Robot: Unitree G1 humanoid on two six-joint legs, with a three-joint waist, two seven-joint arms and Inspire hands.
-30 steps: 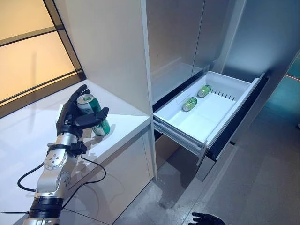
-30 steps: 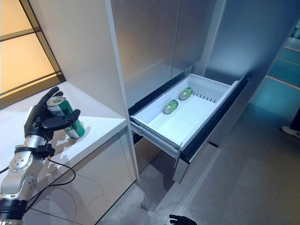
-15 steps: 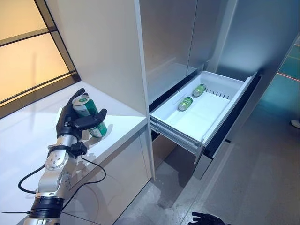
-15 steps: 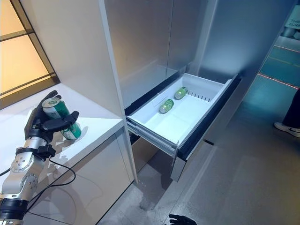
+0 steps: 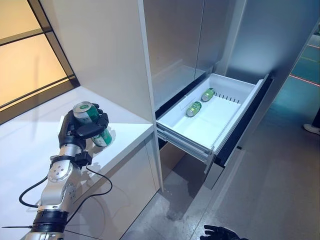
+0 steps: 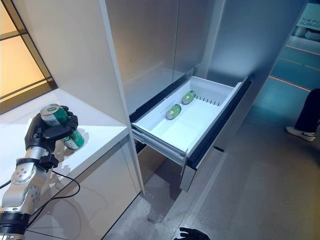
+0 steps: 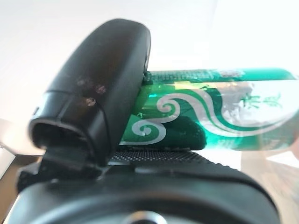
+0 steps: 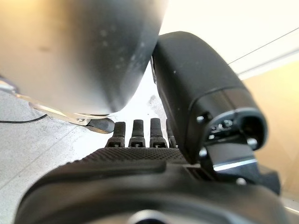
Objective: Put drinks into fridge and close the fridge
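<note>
A green can is in my left hand, tilted over the white counter. The hand's fingers and thumb are curled round the can's middle. In the left wrist view the can lies across the palm behind the thumb. The fridge's white drawer stands pulled out to the right of the counter. Green cans lie on their sides near its back. My right hand hangs low near the floor, fingers relaxed and empty; it also shows in the right wrist view.
A tall white cabinet panel stands between the counter and the fridge. The drawer's dark front juts out over the grey floor. A person's leg and shoe are at the far right.
My left hand's fingers, straight behind the can before, have curled round it. The camera has shifted, so the whole scene sits a little further left.
</note>
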